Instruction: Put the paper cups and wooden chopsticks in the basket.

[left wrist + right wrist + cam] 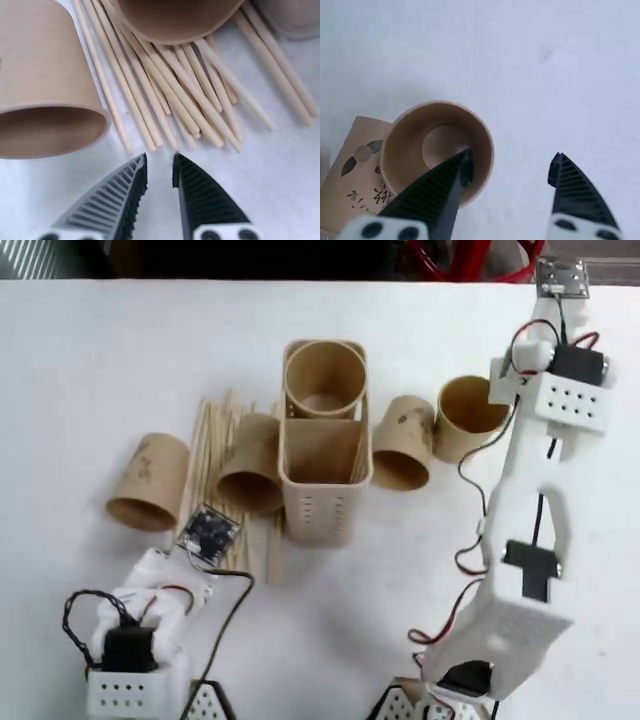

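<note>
Hovering just short of the wooden chopsticks (190, 100), the left end effector (159, 165) has its ribbed black fingers a sliver apart, gripping nothing. Smooth round sticks fan across the white bench (100, 360), with a tan paper cup (170, 20) lying over them and a second cup (45, 90) on its side beside them. The right arm is stretched far across the bench. The right end effector (511, 159) is spread wide, one fingertip over the mouth of an upright cup (405, 145), the other outside it. Mid-bench, the perforated beige basket (322, 505) holds a standing cup (325, 380).
</note>
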You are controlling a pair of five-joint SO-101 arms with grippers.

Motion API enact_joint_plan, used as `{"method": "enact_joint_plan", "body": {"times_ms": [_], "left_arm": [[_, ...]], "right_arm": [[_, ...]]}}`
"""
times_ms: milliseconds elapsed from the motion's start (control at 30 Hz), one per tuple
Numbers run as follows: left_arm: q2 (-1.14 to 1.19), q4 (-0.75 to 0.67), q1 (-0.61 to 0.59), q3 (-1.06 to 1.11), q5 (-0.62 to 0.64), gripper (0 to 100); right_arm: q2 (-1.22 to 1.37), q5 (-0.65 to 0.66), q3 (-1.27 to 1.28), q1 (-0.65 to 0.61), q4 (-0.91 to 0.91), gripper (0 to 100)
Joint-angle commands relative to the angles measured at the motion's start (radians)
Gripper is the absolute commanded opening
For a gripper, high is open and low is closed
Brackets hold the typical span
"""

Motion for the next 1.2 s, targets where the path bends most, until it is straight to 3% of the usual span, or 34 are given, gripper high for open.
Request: {"method": "enact_joint_plan", "body": {"times_ms": [0, 467, 733, 1167], "left_arm": [[0.007, 0.015, -0.005, -0.002, -0.003, 10], [0.007, 0.015, -0.005, -0.002, -0.003, 10], [0.007, 0.015, -0.005, -0.002, -0.003, 10], [0.007, 0.015, -0.005, -0.002, -0.003, 10]], "right_arm": [[0.028, 0.003, -0.055, -0.038, 0.005, 25.1], [0.194, 0.003, -0.057, -0.041, -0.001, 24.3], [0.243, 0.002, -0.057, -0.016, -0.001, 3.2], [-0.116, 0.011, -0.057, 0.094, 0.15, 1.6]]}}
